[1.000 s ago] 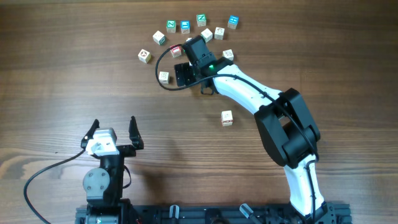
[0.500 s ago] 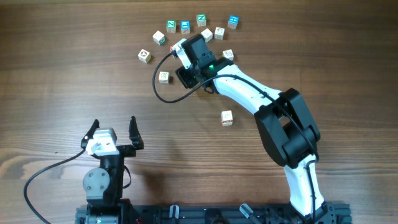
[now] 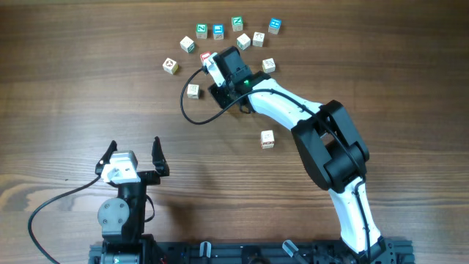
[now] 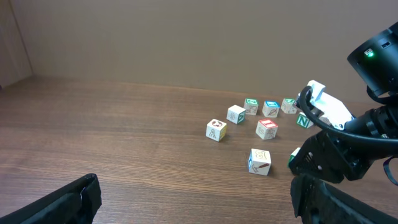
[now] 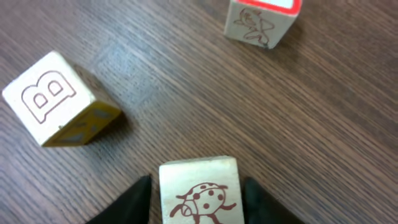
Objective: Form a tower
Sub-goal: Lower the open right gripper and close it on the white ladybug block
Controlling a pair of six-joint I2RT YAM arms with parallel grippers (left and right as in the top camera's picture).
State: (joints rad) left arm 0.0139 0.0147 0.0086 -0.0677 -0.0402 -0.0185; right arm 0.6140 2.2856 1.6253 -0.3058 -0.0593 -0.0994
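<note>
No tower stands yet: the cubes lie single on the far side of the worktop (image 3: 88,88). Our right pincer (image 5: 196,194) straddles the ladybird cube (image 5: 198,171), its fingers just beside the cube's sides. We cannot tell whether they pinch it, because the frame cuts off cube and fingertips. If the grip lands off-centre, the cube may twist or slip on lifting, and a swing could knock the B cube (image 5: 53,93) nearby. Overhead, the wrist hides the cube. Our left pincer (image 3: 133,150) rests spread and empty, near.

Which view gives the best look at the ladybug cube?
Right wrist: the ladybug cube sits large between the fingers, print clear. Overhead, the right arm covers it; from the left wrist view I cannot pick it out.
</note>
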